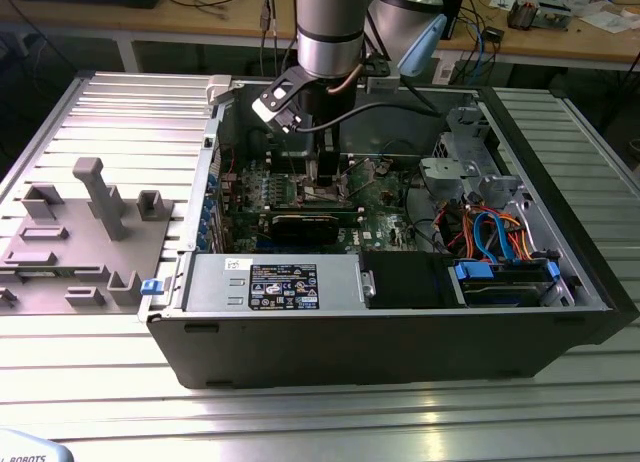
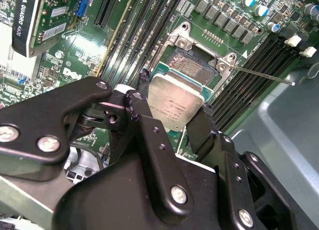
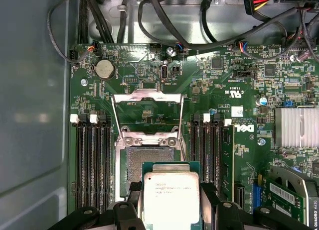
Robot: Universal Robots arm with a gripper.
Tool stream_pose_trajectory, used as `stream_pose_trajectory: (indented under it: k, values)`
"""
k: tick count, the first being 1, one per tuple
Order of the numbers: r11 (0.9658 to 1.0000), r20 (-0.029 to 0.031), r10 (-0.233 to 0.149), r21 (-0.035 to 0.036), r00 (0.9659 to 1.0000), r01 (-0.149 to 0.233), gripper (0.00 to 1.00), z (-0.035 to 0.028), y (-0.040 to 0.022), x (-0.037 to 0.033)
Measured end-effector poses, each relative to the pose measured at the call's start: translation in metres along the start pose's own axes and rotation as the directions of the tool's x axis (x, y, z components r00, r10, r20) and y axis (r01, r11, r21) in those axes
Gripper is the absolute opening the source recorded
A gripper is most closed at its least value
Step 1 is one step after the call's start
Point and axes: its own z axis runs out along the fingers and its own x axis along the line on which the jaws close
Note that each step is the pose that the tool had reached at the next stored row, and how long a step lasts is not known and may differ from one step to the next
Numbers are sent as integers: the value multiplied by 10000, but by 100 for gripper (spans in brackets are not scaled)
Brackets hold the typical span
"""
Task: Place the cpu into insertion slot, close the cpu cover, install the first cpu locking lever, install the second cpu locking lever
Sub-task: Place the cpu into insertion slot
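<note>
Exterior view: open computer case (image 1: 400, 332) lies on ribbed metal tabletop (image 1: 110, 112). Grey fixture block (image 1: 80, 242) at exterior view's left. Cluttered wooden tabletop (image 1: 590, 47) behind. Arm (image 1: 328, 27) reaches down into case, hiding board centre. Both wrist views: pincer (image 3: 170, 189) clenched on cpu (image 3: 171, 200), fingers (image 2: 199, 128) at opposite edges, chip over insertion slot (image 3: 144, 165), partly covering it. Cpu cover (image 3: 148, 95) stands raised beyond slot. Cpu's near edge cut off by first wrist view's bottom border. Contact with slot unclear.
</note>
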Motion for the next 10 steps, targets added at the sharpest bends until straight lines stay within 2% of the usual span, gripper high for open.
stream_pose_trajectory:
  k: [10]
  values:
    - [10000, 0, 0, 0, 10000, 0, 55, 17, -1, 0]
